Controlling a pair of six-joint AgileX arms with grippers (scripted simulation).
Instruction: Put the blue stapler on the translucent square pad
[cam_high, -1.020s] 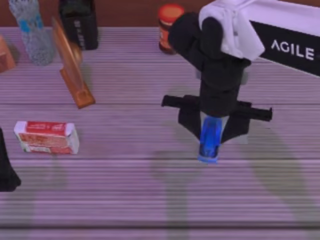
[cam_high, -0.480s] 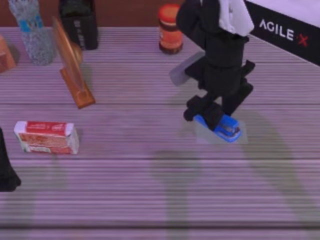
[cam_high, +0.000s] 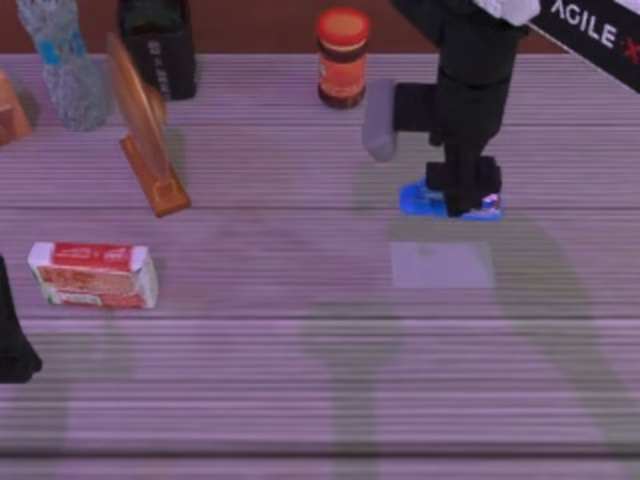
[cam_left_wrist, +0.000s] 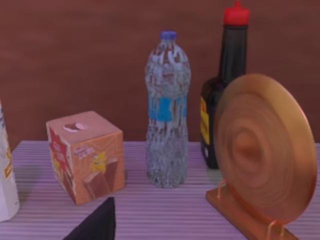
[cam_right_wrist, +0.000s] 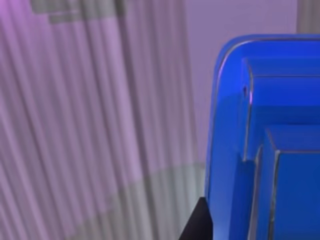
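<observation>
Here the right gripper (cam_high: 462, 195) is clamped on the blue stapler (cam_high: 418, 200), carrying it just beyond the far edge of the translucent square pad (cam_high: 442, 266). Carrying is under way; next it must come nearer and lower onto the pad.

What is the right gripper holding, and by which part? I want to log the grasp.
The right gripper holds the blue stapler around its middle, both ends sticking out either side. The pad lies bare nearby. The left arm is parked at the table's left edge.
</observation>
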